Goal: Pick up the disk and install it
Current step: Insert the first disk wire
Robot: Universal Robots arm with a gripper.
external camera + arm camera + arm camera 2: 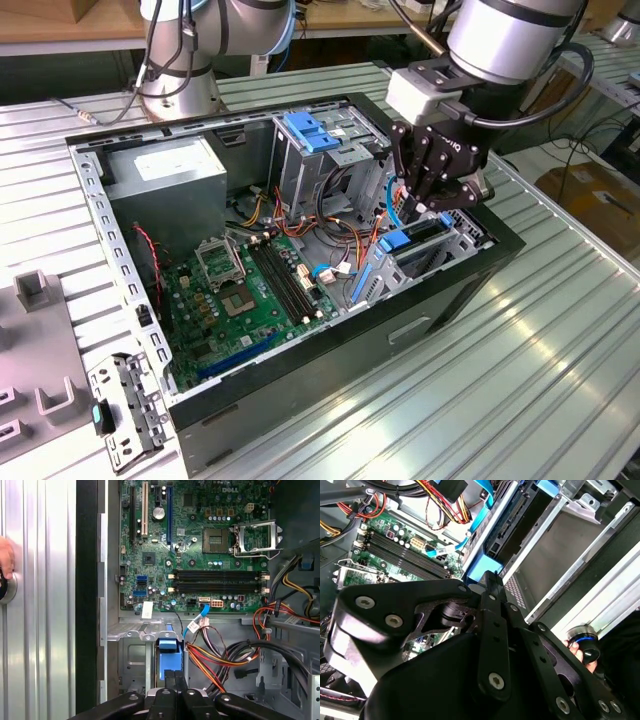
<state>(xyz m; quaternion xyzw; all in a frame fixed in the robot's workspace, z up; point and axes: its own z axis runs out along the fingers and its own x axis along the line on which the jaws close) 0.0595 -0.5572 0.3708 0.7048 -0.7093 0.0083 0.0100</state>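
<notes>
The end effector hangs nose-down inside the open PC case, over the drive cage at the exterior view's right. The fat silver wrist link comes in from the top of that view, a black cable looped round it. The black body below it hangs just about straight down.

In the first wrist view the two fingers look clenched flat against each other w/ nothing between them. Their tips sit right at the blue end of the disk — touching it, as far as I can see, not gripping it.

The disk stands on edge in the cage slot, blue carrier rail uppermost and the dark body down in the bay. It's just beside the bundle of red, yellow and orange wires. The second wrist view has one finger edge-on, its tip against the same blue rail.

The green motherboard lies flat on the case floor, approx. mid-case, and the grey power supply box is at the far corner. The case rests on the ribbed metal bench. A person's hand rests on a round knob on the bench — well apart from the arm.
</notes>
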